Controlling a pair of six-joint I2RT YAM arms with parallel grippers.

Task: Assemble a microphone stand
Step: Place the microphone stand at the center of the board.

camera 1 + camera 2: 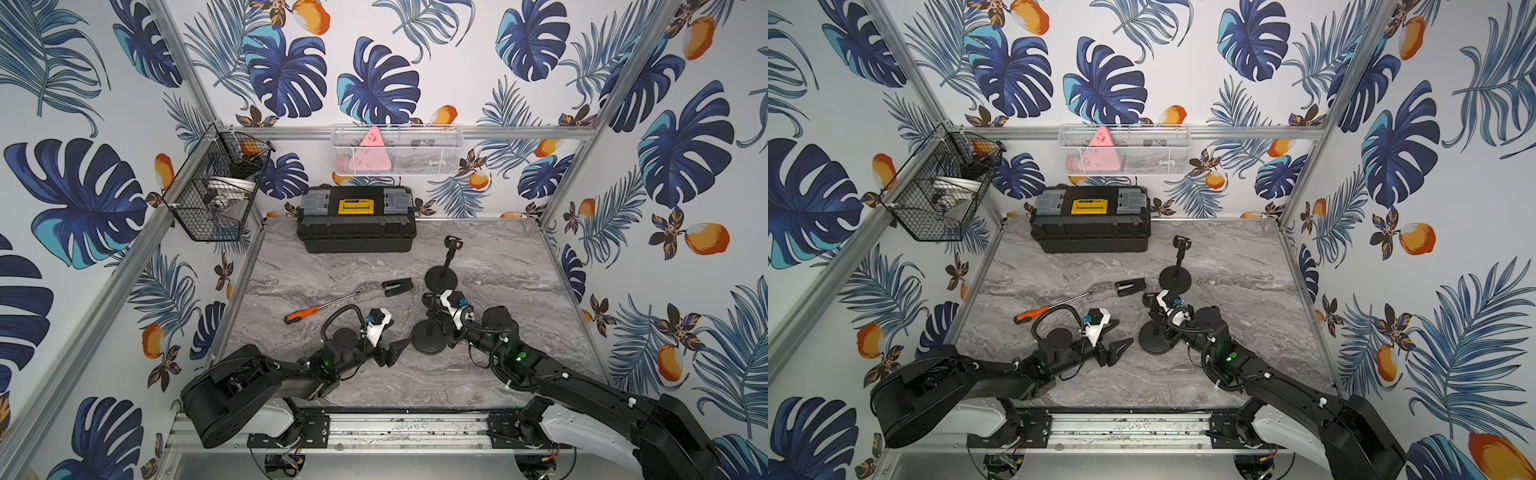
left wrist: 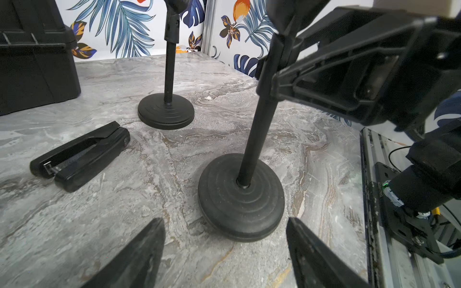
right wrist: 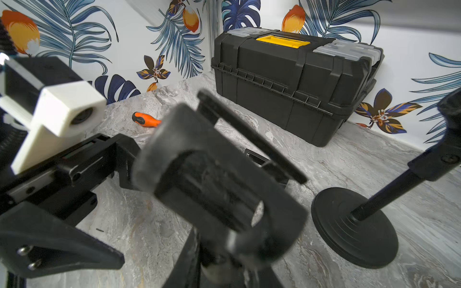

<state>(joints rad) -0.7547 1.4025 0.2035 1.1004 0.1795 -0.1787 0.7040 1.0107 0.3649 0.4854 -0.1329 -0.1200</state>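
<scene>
Of two black microphone stands, only the far one is upright on the marble table. The far stand [image 1: 441, 279] [image 1: 1175, 277] carries a clip [image 1: 453, 242] on its pole. The near stand [image 1: 430, 340] [image 2: 240, 197] has its round base tilted off the table, and my right gripper [image 1: 434, 316] [image 2: 273, 79] [image 3: 219, 269] is shut on its pole, just under the blurred clip [image 3: 219, 187] at the top. My left gripper [image 1: 397, 353] [image 2: 224, 222] is open, over the table, with its fingertips [image 2: 154, 229] just short of that base. A black stapler [image 1: 397, 286] [image 2: 79, 155] lies on its side.
A black toolbox [image 1: 356, 224] [image 3: 294, 82] with a yellow latch stands at the back. An orange-handled screwdriver [image 1: 320, 308] [image 3: 146, 120] lies at the left. A black wire basket [image 1: 216, 187] and a white mesh basket [image 1: 397, 149] hang on the walls. A metal rail [image 1: 374, 428] runs along the front.
</scene>
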